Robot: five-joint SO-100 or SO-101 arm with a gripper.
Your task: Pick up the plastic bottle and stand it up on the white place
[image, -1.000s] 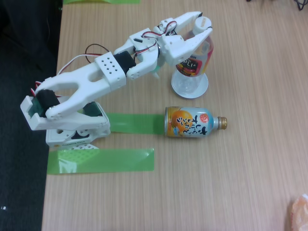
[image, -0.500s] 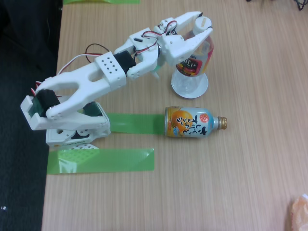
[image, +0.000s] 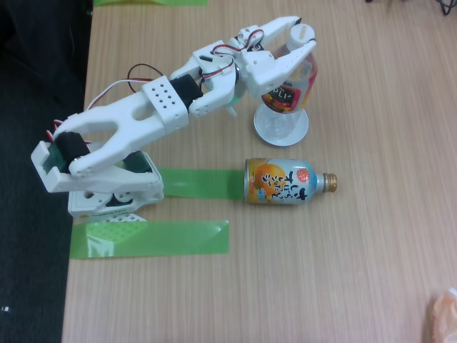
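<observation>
The plastic bottle stands upright on the white place, a small round disc on the wooden table in the fixed view. Its body is clear, with a red, black and yellow label. My white gripper reaches in from the left and holds the bottle's top, one finger on each side of the cap end. The white cap shows between the fingertips. The bottle's clear base rests inside the disc's rim.
An orange-and-blue bottle-can with a gold cap lies on its side just below the disc. Green tape strips lie by the arm's base. The table's left edge drops to a dark floor. Something pale orange sits at the bottom right corner.
The wrist and forearm have not moved in the picture. The bottle stays upright on the disc with the fingers still around its top.
</observation>
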